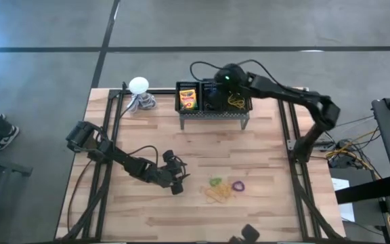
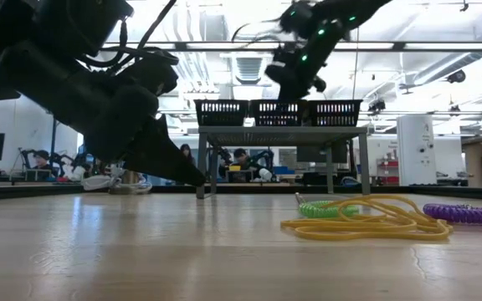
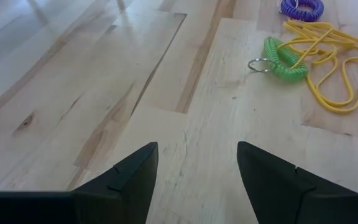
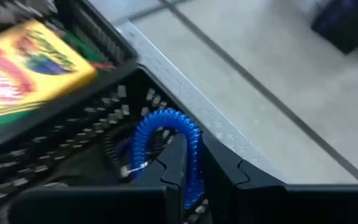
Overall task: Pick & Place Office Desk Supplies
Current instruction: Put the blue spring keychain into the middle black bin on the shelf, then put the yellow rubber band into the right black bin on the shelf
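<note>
From the high view, I have the right gripper [image 1: 225, 80] over the black mesh tray [image 1: 214, 112] at the far side of the surface [image 1: 263, 156], above its middle compartment. A crayon box [image 1: 188, 99] lies in the left compartment and a yellow tangle [image 1: 236, 101] in the right one. The left gripper [image 1: 176, 177] waits low near the middle of the surface, pointed at the loose items: a green ring [image 1: 214, 181], yellow rubber bands [image 1: 219, 194] and a purple ring [image 1: 238, 186].

In the low view, the right arm hangs down from above onto the raised tray, while the left arm slopes down toward the wood, well short of the bands.

In the left wrist view, the left fingers [image 3: 129, 171] are spread wide with nothing between them; the green ring with its metal loop lies ahead, touching the yellow bands.

In the right wrist view, my right fingers [image 4: 176, 155] are pressed together, pinching a blue coil ring [image 4: 166, 127] just above the tray's mesh floor. To finish this drop cleanly, I judge I should stay clear of the divider wall, let go low and lift straight up so the coil does not snag.
</note>
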Motion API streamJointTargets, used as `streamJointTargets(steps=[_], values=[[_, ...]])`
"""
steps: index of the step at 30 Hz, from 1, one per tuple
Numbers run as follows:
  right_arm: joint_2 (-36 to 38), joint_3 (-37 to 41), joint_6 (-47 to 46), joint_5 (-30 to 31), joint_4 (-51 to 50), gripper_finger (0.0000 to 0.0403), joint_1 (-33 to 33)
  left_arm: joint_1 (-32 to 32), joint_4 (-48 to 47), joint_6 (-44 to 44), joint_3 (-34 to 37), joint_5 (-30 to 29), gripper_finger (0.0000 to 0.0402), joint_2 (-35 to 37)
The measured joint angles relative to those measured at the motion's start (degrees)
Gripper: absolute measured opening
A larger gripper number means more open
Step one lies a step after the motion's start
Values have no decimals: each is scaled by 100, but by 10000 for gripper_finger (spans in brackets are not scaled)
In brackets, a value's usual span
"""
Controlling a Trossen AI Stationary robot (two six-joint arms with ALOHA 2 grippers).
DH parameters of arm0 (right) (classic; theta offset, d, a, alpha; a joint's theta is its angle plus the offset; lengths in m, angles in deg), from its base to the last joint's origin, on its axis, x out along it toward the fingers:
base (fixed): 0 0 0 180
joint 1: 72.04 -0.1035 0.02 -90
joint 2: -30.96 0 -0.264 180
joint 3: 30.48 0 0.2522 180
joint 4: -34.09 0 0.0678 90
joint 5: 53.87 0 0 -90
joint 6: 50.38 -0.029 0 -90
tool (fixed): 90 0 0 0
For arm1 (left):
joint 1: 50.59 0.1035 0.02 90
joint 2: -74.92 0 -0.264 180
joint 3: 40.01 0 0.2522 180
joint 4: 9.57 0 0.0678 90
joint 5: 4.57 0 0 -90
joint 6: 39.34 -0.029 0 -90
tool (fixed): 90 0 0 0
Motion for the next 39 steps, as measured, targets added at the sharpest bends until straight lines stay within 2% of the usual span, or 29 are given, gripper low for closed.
streamJointTargets(steps=[7, 13, 26, 32, 39], values=[[-956, -1176, 162, -51, -1340, 31, 57, 0, -4, -2, 0, 2, 223, 0], [-1205, -1577, 128, 4, -1882, 37, 66, 0, -11, -15, 0, 44, 223, 0], [-586, -1598, 170, 4, -2044, 151, -101, -2, -68, -15, 0, 44, 223, 0], [72, -1313, 430, 17, -1986, 160, -987, -4, -109, -1, 0, 48, 223, 0], [1035, 48, 456, 41, -1292, 140, -2699, -4, -111, 4, 0, 61, 223, 2]])
